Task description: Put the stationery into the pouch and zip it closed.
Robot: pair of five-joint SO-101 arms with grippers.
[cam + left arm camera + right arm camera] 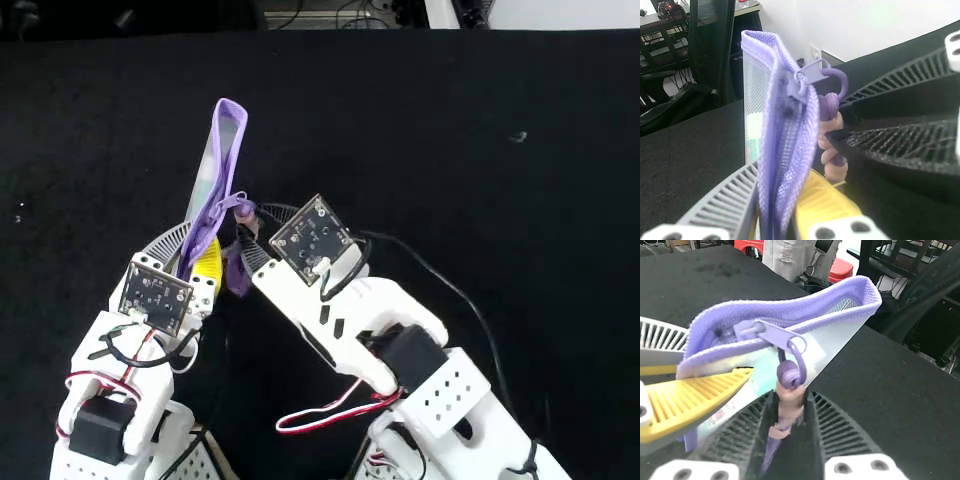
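At the near middle of the black table (450,150), between my two arms:

Item 1. Pouch (222,160), purple fabric edging with a clear mesh side. It stands on edge with the zip side up, and its far end points away from me. Pale shapes show through the mesh; I cannot tell what they are.

Item 2. My left gripper (192,256), one grey finger and one yellow finger (690,400). It is clamped on the near end of the pouch, with one finger against each face.

Item 3. Zip slider (747,330), purple, sitting on the top seam just beyond the left gripper's hold. From it hangs a flat pull tab (782,338) that ends in a ring. I cannot tell how much of the zip is closed.

Item 4. Cord charm (789,377), purple and pink, knotted through the ring and hanging down beside the pouch.

Item 5. My right gripper (788,410), with black ribbed fingers. It is closed on the cord charm just below the knot, close beside the left gripper's yellow finger.
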